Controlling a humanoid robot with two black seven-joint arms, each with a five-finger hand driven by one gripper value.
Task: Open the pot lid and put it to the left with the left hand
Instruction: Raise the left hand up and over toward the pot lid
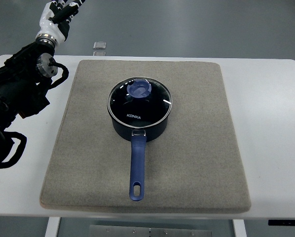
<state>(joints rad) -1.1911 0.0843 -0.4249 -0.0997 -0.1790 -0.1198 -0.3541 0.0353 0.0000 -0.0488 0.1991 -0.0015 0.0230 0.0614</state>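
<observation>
One word can be read: "KONKA", in white on the glass lid (139,100), near its front edge. The lid sits closed on the dark blue pot (139,126), its blue knob (139,89) at the centre, and the pot's blue handle (137,168) runs toward the near edge of the grey mat (197,148) on the white table (271,128). A small grey block (99,45) at the far table edge is too small to identify. The left hand (58,12) is raised at the top left corner, its fingertips cut off by the picture's upper edge, so whether it is released or clenched cannot be told; it holds nothing that shows. Its black arm (19,89), draped in cables, comes in along the left edge. Lid and pot lie well apart from the hand, to its right and nearer the robot, about mid-mat
</observation>
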